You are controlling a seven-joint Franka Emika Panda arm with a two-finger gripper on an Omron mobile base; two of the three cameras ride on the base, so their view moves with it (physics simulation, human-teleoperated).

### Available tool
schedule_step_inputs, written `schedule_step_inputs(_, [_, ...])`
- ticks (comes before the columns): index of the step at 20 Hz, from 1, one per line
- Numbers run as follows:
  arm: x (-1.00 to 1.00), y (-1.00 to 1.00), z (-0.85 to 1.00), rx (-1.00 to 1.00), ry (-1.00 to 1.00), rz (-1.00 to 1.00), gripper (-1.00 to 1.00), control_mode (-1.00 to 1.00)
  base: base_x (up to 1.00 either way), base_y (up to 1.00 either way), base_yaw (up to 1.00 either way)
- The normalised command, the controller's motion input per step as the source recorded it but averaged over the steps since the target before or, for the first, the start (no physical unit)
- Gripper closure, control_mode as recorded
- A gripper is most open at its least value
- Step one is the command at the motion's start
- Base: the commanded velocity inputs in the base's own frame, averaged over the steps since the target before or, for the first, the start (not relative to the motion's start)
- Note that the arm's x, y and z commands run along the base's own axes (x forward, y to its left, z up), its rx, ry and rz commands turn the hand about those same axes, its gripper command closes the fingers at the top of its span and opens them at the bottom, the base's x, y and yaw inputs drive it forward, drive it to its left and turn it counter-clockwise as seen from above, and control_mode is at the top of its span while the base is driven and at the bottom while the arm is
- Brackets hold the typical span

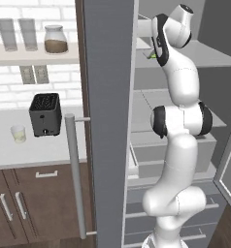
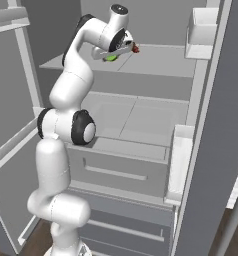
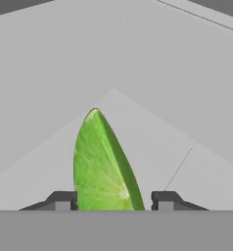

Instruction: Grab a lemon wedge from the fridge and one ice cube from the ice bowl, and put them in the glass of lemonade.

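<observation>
Well off to the left of the tool (image 3: 114, 200), out on the desk (image 1: 20, 152): glass of lemonade (image 1: 18, 134) parked beside the black toaster (image 1: 45, 115), standing upright and ready to receive, presumably left there because it is the final drop point rather than anything to carry. Nearer, still left of the tool: fridge door (image 1: 107, 121) swung wide with its silver bar handle (image 1: 74, 174) facing the room, kept open so the arm can reach inside. At the tool itself, deep in the fridge (image 2: 141, 115) over the upper shelf (image 2: 151, 62): lemon wedge (image 3: 103, 164) pointed end up, straight between the two fingertips (image 3: 62, 200), one tip just beside each side. Jaws partway in, neither wide nor fully shut; contact with the wedge possibly made, though hard to tell with the tips cut off at the bottom of the hand view, so grip not confirmed. Wedge placed with a broad cut face towards the hand camera. Same green speck visible under the wrist in the right base view. Right of the tool: door bin (image 2: 202, 32) on the far fridge door, well apart, no obstacle. Judged step: closing on the wedge before lifting out.
</observation>
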Motion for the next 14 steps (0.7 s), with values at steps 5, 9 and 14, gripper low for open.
schedule_step_inputs(5, [0.00,0.00,0.00,0.00,0.01,0.00,1.00,-1.00,0.00,0.00,0.00])
schedule_step_inputs(9, [-0.42,0.00,0.00,0.00,-0.01,0.00,1.00,-1.00,0.00,0.00,0.00])
schedule_step_inputs(14, [-1.00,-0.01,0.00,0.00,-0.08,0.00,1.00,-1.00,0.00,0.00,0.00])
